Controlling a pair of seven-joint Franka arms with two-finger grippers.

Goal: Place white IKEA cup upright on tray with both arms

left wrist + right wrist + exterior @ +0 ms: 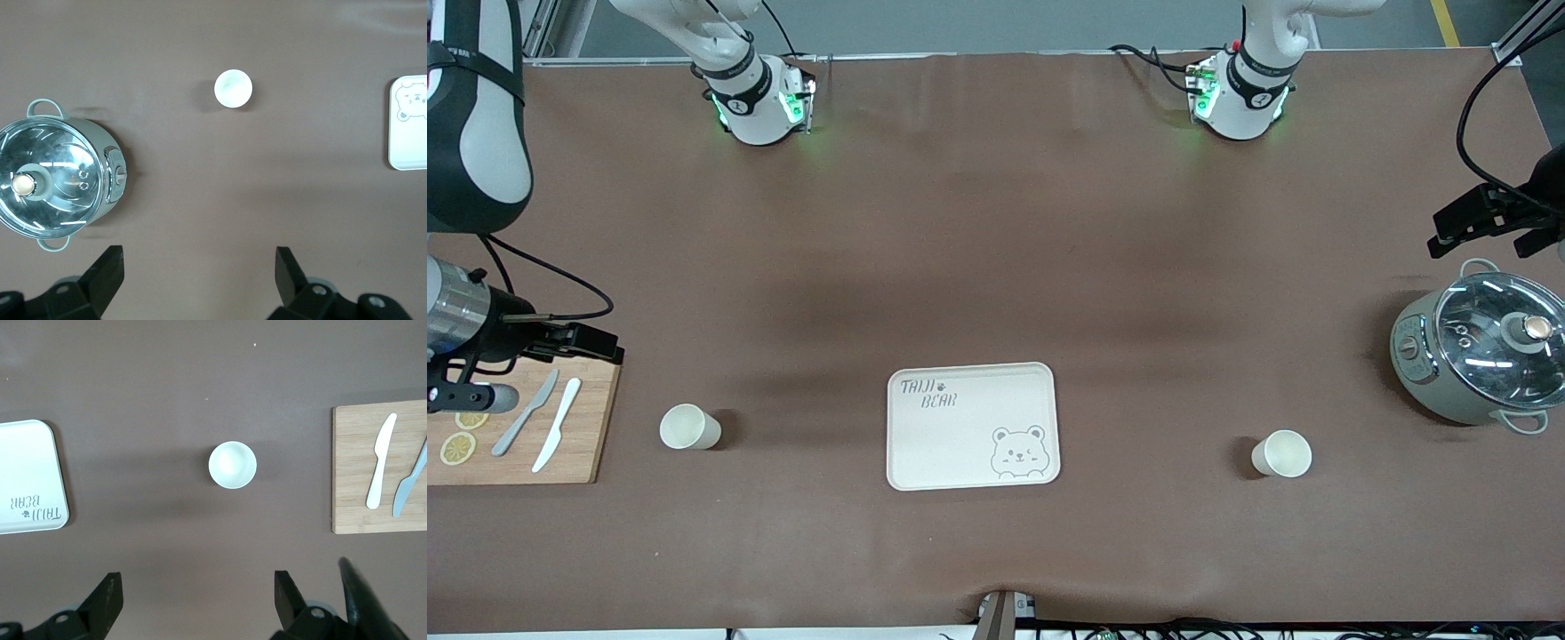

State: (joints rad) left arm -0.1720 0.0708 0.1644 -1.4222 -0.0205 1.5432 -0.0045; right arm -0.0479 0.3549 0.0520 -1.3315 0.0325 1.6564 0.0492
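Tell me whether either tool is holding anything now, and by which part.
Nothing is held. The left tool and the right tool are both open and empty, each up over bare table near a cup.

The front view looks down from high across the desk (996, 267), facing both arm bases. Each wrist view looks straight down from well above. All three share the tray (972, 426) (408, 123) (30, 477).

Two upright white cups (690, 427) (1282, 453), empty tray (971, 427) between
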